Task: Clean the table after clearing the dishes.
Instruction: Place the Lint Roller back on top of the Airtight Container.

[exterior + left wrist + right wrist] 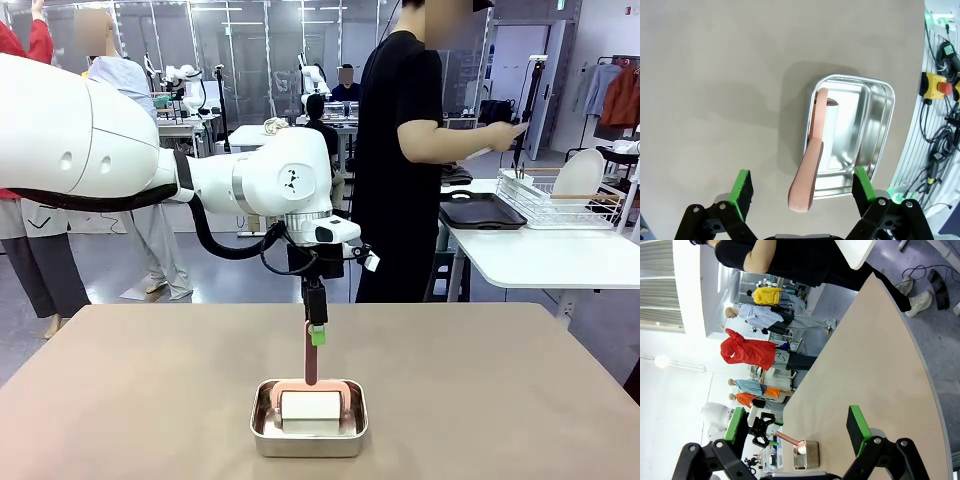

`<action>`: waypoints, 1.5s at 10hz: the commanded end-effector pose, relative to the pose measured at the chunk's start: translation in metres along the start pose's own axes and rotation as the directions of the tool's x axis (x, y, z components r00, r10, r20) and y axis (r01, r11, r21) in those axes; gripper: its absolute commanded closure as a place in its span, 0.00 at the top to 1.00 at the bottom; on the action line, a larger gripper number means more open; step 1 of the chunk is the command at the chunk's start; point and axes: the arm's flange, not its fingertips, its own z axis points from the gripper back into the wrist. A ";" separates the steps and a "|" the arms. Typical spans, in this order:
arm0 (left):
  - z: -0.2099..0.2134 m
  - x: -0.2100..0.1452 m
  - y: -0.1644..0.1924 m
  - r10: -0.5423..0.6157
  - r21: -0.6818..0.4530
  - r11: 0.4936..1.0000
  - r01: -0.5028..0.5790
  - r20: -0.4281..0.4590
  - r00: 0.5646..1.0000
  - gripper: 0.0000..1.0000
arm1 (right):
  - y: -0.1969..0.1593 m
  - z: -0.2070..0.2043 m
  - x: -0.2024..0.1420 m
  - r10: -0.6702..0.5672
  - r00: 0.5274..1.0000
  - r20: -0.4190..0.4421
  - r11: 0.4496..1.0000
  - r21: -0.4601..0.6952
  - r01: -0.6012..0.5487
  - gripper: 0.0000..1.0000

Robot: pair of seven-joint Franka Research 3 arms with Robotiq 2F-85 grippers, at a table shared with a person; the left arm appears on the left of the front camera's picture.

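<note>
Hovering left tool (pixel 316 325) above roller (pixel 311 398)

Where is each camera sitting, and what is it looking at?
Front view: between the arms, facing across the table at a person; left arm shows.
Left wrist view: looks down past the open left gripper at the steel pan.
Right wrist view: rolled sideways, along the table past the open right gripper.
All share the pink-handled roller.

Left hand (pixel 316 322) points down, fingers spread; right hand (pixel 795 432) spread too.
</note>
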 end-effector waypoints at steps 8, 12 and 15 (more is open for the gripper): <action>0.094 -0.100 0.048 0.404 -0.321 0.902 -0.289 0.388 0.828 1.00 | 0.000 0.001 -0.004 0.020 1.000 0.001 1.000 0.009 -0.020 1.00; 0.112 -0.319 0.042 0.726 -0.603 0.685 -0.408 0.606 0.324 1.00 | 0.000 0.001 -0.004 0.020 1.000 0.001 1.000 0.009 -0.020 1.00; 0.071 -0.488 -0.018 0.777 -0.720 0.568 -0.400 0.628 -0.027 1.00 | 0.000 0.001 -0.004 0.020 1.000 0.001 1.000 0.009 -0.020 1.00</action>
